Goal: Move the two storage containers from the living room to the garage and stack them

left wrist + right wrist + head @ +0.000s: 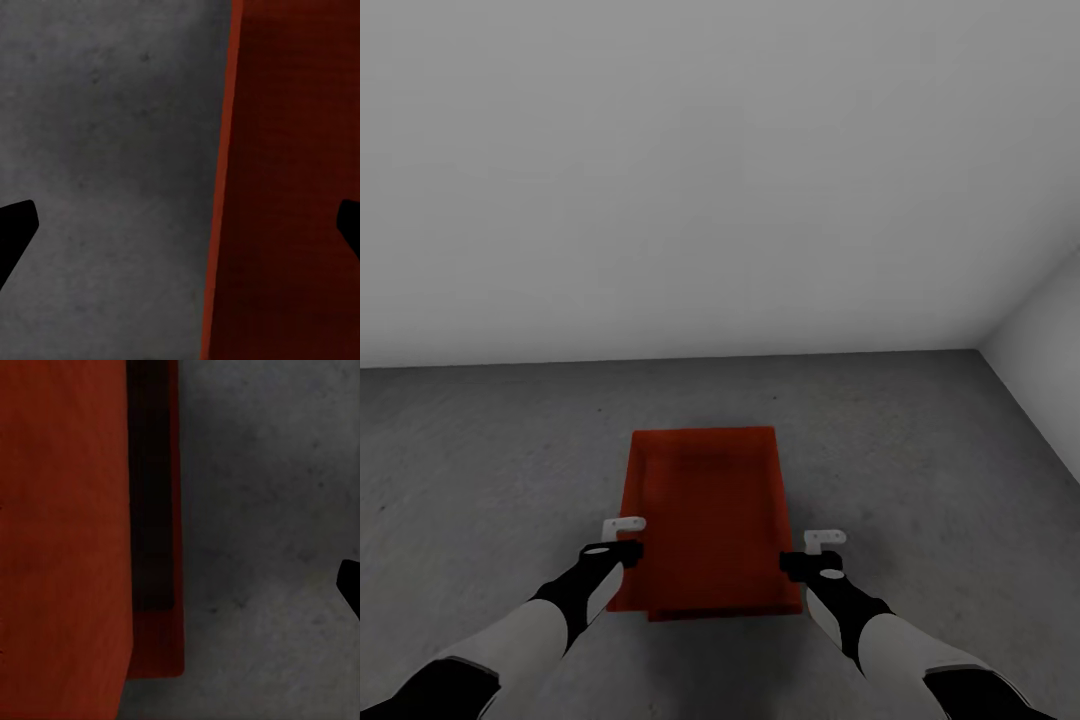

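Observation:
Two orange-red storage containers (705, 520) lie stacked on the dark grey garage floor (490, 470), the upper one set slightly askew in the lower. The lower bin's rim (178, 547) peeks out beside the upper bin's wall (64, 532). My left gripper (618, 538) hovers open over the stack's left long edge; in the left wrist view the container rim (223, 172) runs between the wide-spread fingertips (16, 225) of the left gripper (180, 225). My right gripper (818, 552) hangs open just off the right long edge, one fingertip (349, 585) over bare concrete.
A plain pale grey wall (710, 180) stands behind the stack, meeting a second wall (1050, 350) in a corner at the right. Speckled concrete stretches to both sides of the bins.

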Robot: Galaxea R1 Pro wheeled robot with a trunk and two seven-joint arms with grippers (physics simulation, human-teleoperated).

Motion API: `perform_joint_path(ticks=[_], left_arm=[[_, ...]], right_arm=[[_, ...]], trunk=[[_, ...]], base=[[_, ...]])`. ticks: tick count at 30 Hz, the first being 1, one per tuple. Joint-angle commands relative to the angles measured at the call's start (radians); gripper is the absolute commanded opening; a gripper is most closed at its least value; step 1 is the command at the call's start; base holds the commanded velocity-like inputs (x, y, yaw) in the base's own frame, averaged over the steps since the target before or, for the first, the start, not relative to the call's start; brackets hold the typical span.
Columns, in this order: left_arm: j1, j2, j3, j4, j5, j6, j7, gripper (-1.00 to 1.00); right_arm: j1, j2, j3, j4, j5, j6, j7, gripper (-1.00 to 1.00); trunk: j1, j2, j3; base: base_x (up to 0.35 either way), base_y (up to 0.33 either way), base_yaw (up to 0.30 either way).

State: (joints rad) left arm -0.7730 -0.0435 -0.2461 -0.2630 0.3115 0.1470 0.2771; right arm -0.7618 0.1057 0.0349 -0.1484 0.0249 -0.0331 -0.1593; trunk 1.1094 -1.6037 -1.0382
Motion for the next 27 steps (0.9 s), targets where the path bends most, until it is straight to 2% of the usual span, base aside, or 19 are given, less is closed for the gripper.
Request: perform_joint_path(ticks=[1,12,27], left_arm=[[0.000,0.000,-0.009,-0.002,0.009,0.005,0.007,1.00],[0.000,-0.007,-0.009,0.000,0.008,0.005,0.008,1.00],[0.000,-0.007,-0.009,-0.001,0.008,0.005,0.008,1.00]], right_arm=[[-0.001,0.000,0.003,0.001,0.002,-0.002,-0.005,1.00],[-0.001,0.000,0.003,0.001,0.003,-0.002,-0.006,1.00],[-0.001,0.000,0.004,0.001,0.003,0.000,-0.007,1.00]], trunk=[[0.000,0.000,-0.001],[0.000,0.000,-0.001],[-0.058,0.105,0.046]], base=[[0.000,0.000,0.000],[0.000,0.000,0.000],[0.000,0.000,0.000]])
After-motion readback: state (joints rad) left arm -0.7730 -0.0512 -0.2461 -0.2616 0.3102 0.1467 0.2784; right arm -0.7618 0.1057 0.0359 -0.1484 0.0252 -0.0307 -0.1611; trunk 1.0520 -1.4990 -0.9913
